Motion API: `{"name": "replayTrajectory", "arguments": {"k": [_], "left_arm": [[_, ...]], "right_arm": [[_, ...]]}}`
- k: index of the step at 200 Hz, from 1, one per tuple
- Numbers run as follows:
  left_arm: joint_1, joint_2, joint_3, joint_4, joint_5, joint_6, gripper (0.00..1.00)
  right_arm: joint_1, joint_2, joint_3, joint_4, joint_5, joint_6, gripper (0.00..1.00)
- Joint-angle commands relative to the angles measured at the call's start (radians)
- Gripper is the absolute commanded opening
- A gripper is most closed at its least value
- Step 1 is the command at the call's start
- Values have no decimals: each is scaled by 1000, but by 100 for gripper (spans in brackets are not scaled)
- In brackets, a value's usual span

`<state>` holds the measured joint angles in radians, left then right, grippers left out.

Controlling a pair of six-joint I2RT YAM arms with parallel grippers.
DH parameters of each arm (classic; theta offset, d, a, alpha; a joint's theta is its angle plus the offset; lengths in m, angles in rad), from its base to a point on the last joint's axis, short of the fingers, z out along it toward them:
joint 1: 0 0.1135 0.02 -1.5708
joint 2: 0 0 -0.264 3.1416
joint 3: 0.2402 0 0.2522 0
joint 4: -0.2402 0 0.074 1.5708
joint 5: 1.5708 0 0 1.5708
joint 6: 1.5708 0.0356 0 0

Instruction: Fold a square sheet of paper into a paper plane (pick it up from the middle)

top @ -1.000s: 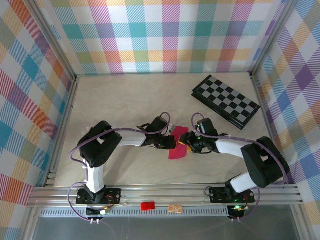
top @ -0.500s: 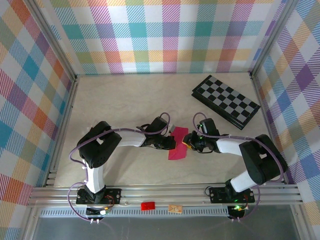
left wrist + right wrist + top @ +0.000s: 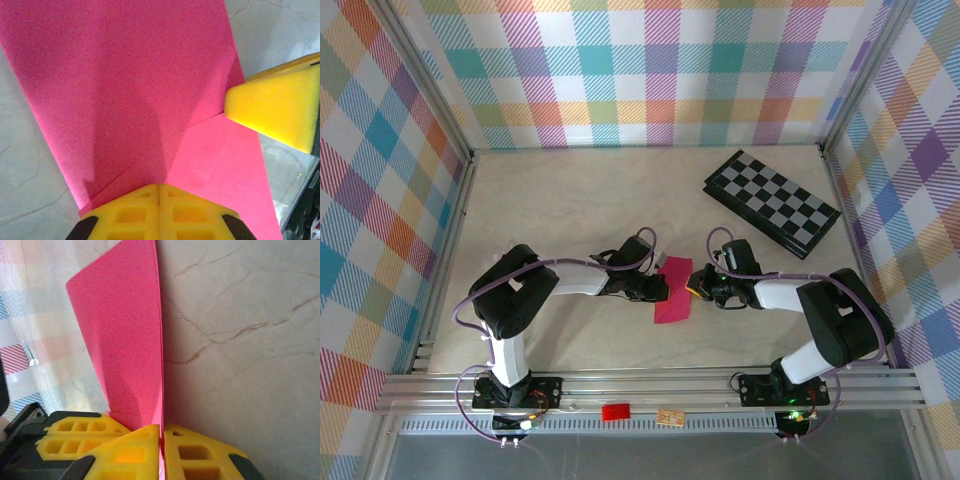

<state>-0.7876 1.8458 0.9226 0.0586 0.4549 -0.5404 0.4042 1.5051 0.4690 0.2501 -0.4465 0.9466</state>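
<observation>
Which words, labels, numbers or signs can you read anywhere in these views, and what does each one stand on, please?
No text can be read in any view.
Red tag on the front rail: too small to tell if it bears print.
Tan tag beside it: faint marks, too small to read.
Checkerboard: black and grey squares, no letters or numbers visible.
Folded pink paper: blank.
</observation>
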Motion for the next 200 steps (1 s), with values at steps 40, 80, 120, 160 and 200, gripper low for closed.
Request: {"name": "replayTrajectory", "arguments": {"k": [40,80,120,160,200], "left_arm": [[39,-128,-123,197,74,-113,20],[57,-195,-149,219,87,-120,23],[66,-336,-159,88,-47,-42,24],[82,-486,-184,-66,-278,36,29],[96,-612,-241,-104,-466,37,42]], "right_arm": [[-6,-134,18,-98,-38,-151,10],[-7,-210,51,-222,-1,-217,9],[0,-325,151,-480,162,-327,9],[101,-367,345,-806,491,-447,9],[258,-208,568,-1087,883,-486,6]]}}
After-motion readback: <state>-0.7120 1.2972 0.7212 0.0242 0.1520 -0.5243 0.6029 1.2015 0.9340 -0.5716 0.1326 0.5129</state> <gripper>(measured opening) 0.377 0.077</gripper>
